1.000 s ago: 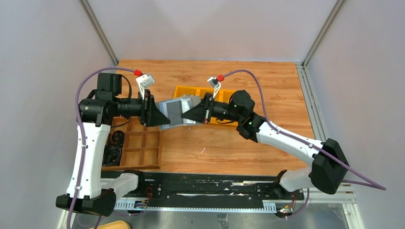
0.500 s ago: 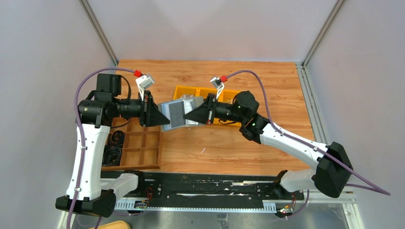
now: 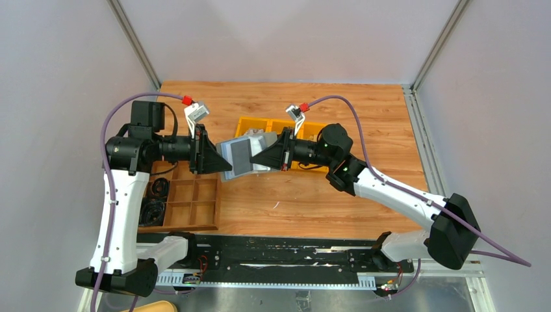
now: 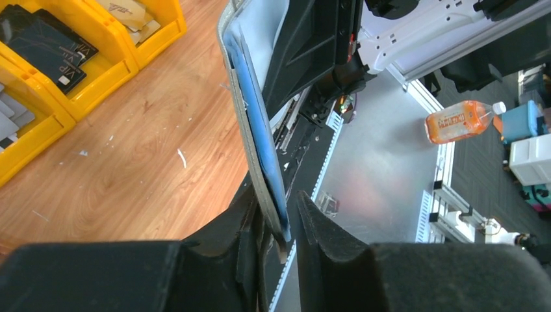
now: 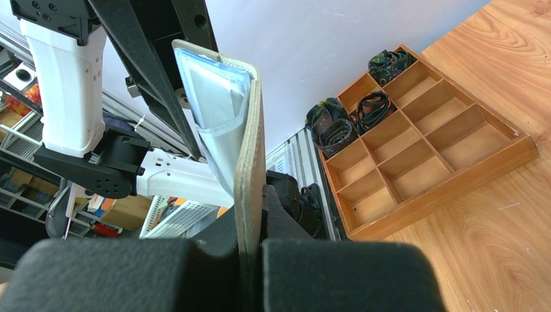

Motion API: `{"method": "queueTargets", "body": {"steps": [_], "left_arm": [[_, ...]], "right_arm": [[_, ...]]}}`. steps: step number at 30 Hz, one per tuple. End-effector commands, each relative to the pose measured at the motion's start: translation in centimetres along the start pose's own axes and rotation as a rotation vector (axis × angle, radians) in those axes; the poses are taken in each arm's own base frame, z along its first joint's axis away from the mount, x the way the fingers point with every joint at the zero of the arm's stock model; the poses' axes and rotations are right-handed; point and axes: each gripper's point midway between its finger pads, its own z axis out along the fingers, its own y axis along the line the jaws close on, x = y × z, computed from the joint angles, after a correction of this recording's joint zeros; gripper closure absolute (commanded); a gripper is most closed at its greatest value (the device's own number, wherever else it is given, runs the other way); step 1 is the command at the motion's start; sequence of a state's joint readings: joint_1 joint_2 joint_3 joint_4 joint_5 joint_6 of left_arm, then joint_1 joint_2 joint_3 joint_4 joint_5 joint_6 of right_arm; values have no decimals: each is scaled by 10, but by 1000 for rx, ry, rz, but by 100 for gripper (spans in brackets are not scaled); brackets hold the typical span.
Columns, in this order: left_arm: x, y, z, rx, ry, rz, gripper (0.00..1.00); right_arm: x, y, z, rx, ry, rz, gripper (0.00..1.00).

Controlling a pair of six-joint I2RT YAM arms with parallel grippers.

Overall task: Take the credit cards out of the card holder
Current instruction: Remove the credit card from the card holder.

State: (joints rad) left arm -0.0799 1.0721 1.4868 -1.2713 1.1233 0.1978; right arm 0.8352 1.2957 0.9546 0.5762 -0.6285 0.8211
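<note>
The grey-blue card holder (image 3: 239, 155) hangs in the air between both grippers, above the table's middle. My right gripper (image 3: 255, 158) is shut on one flap's edge (image 5: 249, 162); its pocket holds a light grey sheet (image 5: 217, 107). My left gripper (image 3: 219, 161) straddles the opposite edge (image 4: 263, 149). In the left wrist view the left gripper (image 4: 281, 208) has one finger (image 4: 250, 221) against the holder and the other finger (image 4: 318, 227) a small gap away. A small tan tip (image 4: 281, 252) pokes out between them. No card face shows clearly inside the holder.
Yellow bins (image 3: 276, 125) sit behind the holder; in the left wrist view the yellow bins (image 4: 97, 58) hold black and tan cards. A brown wooden compartment tray (image 3: 188, 201) with black coils lies at the left; it also shows in the right wrist view (image 5: 422, 156).
Over the last second the right arm moved slightly away from the left gripper. Since half a second ago almost nothing has moved.
</note>
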Motion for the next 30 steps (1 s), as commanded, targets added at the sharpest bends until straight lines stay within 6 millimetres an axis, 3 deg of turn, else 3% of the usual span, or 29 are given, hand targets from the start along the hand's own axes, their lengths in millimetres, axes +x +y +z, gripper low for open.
{"method": "queueTargets", "body": {"steps": [1, 6, 10, 14, 17, 21, 24, 28, 30], "left_arm": [[-8, -22, -6, 57, -34, 30, 78], [-9, -28, -7, 82, -41, 31, 85], [-9, -17, -6, 32, -28, 26, 88], [-9, -26, -6, 78, -37, 25, 89], [-12, -18, -7, 29, -31, 38, 96], [-8, 25, -11, -192, 20, 45, 100], [-2, 42, -15, -284, 46, 38, 100], [-1, 41, -17, -297, 43, 42, 100], [-3, 35, -16, -276, 32, 47, 100]], "right_arm": [[-4, 1, -3, -12, -6, -33, 100], [-5, 2, -1, -18, -1, -35, 100], [-8, 9, 0, -45, -4, -44, 100], [-3, 8, 2, -48, 7, -32, 100], [5, 16, 11, -71, 24, -47, 100], [10, 16, 17, -53, 31, -53, 80], [4, 14, 15, -33, -4, -71, 66], [1, 7, 20, -6, -22, -68, 50], [3, 1, 25, 9, -12, -54, 49]]}}
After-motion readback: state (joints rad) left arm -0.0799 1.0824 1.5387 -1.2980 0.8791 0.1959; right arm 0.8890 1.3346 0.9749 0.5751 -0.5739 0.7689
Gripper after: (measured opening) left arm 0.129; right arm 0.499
